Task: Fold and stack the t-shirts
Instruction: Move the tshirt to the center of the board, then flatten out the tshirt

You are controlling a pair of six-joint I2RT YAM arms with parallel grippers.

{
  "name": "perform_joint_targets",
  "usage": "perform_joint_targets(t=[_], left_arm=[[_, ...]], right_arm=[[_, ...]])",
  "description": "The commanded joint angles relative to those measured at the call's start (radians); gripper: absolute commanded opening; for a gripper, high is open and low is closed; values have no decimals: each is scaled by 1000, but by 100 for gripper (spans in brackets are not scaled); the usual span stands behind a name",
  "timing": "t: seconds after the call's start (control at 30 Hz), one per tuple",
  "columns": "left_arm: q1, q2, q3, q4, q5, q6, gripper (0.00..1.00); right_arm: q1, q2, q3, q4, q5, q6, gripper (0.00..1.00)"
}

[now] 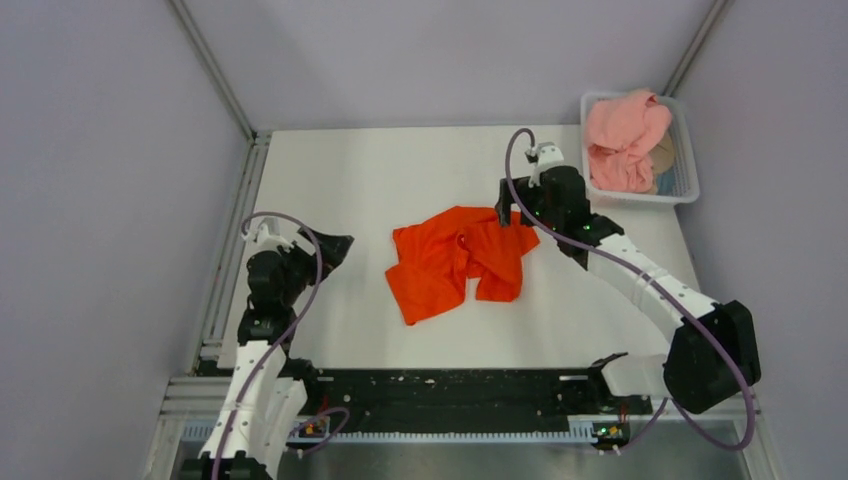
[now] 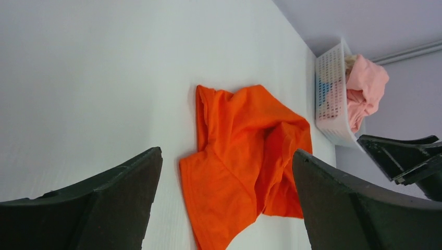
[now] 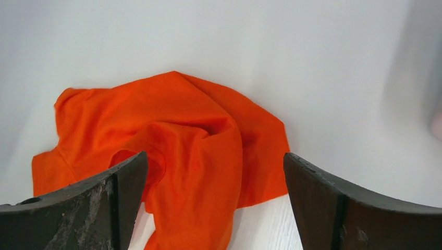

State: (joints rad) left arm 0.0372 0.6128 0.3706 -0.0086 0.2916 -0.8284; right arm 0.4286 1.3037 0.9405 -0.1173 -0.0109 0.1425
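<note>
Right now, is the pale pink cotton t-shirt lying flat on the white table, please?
No, the pale pink t-shirt sits bunched in the white mesh basket.

Your left arm (image 1: pixel 268 290) and right arm (image 1: pixel 640 278) are white links set between chunky black joints. A thin purple cable (image 1: pixel 508 165) loops along each. Small green and orange lights (image 1: pixel 312 428) glow at the bases. The left gripper (image 2: pixel 226 152) has smooth black wedge fingers (image 2: pixel 117 203). The right gripper (image 3: pixel 215 155) has pale scuffs on its own.
</note>
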Motion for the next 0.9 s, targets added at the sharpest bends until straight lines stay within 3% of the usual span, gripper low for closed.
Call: perform_joint_targets(t=[0.0, 0.17, 0.4, 0.53, 0.67, 0.87], left_arm=[[-31, 62, -21, 17, 71, -29, 99], [-292, 133, -6, -89, -43, 10, 99], [-630, 313, -15, -74, -170, -29, 94], [-733, 456, 39, -68, -245, -33, 77], [-763, 576, 93, -68, -282, -37, 55], [-775, 609, 140, -101, -322, -34, 19]], right_arm=[[0, -124, -10, -28, 263, 117, 99], [0, -332, -211, -95, 289, 321, 99], [0, -461, -418, -88, 113, 426, 98], [0, -456, -464, -62, 96, 445, 97], [-1, -446, -494, -47, 89, 457, 96], [0, -439, -531, -35, 92, 468, 93]])
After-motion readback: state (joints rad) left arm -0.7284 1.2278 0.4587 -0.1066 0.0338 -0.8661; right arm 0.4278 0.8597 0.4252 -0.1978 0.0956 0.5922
